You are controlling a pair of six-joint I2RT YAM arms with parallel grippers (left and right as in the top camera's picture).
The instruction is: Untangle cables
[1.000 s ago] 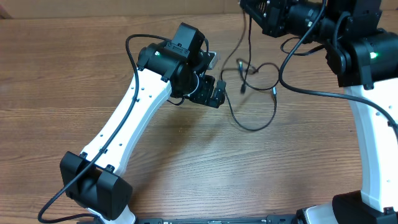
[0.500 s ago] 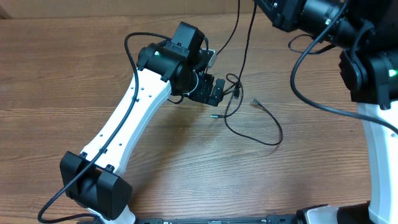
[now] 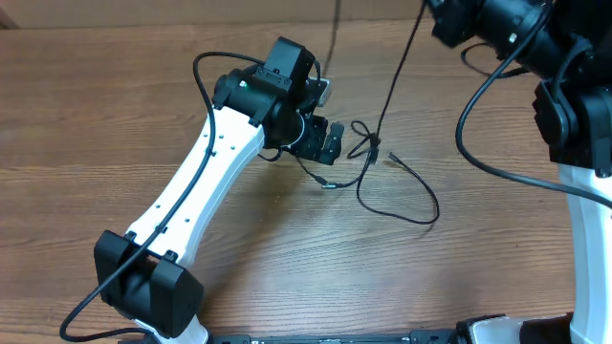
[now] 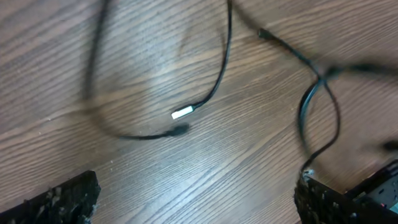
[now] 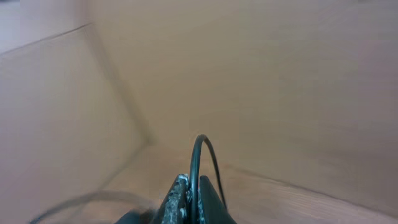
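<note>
L claw (image 3: 332, 145) is open as wide as it goes & holds nothing. Top cam: it hovers well above the table (image 3: 96, 124), just beside the cables (image 3: 411, 196), prob so it can grab a strand when the time comes. Most of the black wire lies in loose loops on the wood. Two strands go up past the top edge, by the R arm (image 3: 516, 29). The R claw tip is out of this pic.

L wrist cam: its fingers (image 4: 59, 196) stand far apart, w/ a silver plug (image 4: 181, 113) on the wood ahead of them, not touching.

R wrist cam: R claw (image 5: 188, 196) is pinched tight on a thin cable loop (image 5: 200, 146). It's held up high, I think so the tangle hangs & pulls loose.
</note>
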